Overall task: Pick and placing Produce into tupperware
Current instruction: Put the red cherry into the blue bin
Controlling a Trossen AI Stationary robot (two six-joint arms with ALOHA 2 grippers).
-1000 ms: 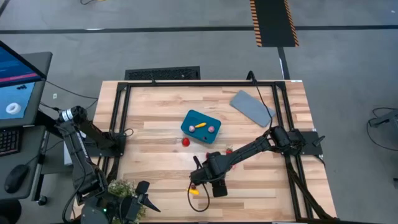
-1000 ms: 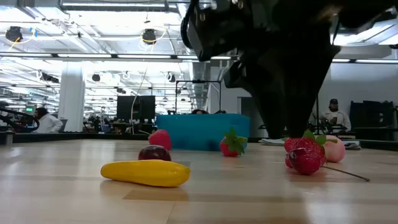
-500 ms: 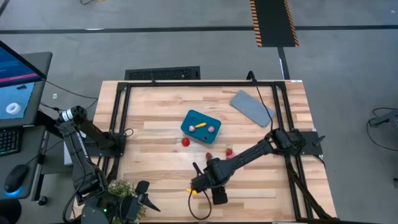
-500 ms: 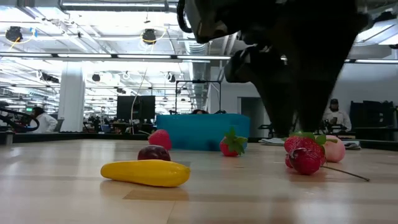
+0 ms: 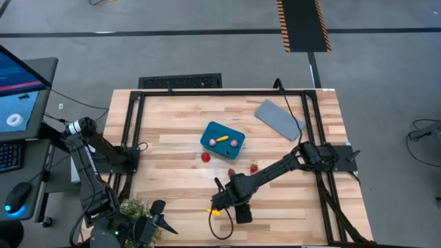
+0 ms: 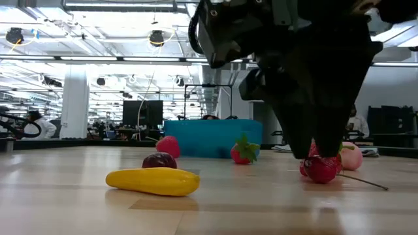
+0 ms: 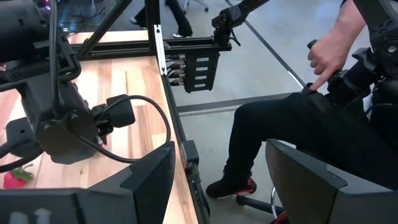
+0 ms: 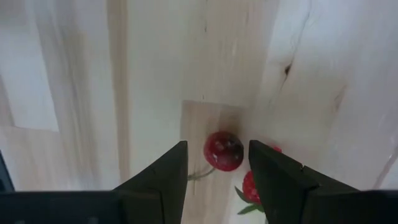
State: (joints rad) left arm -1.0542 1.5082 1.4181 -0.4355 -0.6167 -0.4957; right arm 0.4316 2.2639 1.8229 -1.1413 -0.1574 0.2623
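Since no readable writing shows, we note the right gripper (image 8: 214, 163) pointing straight down, fingers spread and empty around a red cherry (image 8: 223, 150) on the table (image 5: 289, 207); the left gripper (image 7: 217, 171), parked off-table, gapes open; the tupperware (image 5: 222, 140) sits mid-table.

You are looking past the left gripper (image 7: 217, 180), its two dark fingers (image 7: 149, 174) standing apart. Beyond them the right arm (image 7: 56, 118) is reaching over the wooden table (image 7: 134, 81), a red strawberry (image 7: 15, 178) lying near it. A seated person (image 7: 323, 124) is resting a hand (image 7: 326, 56) beside the table.
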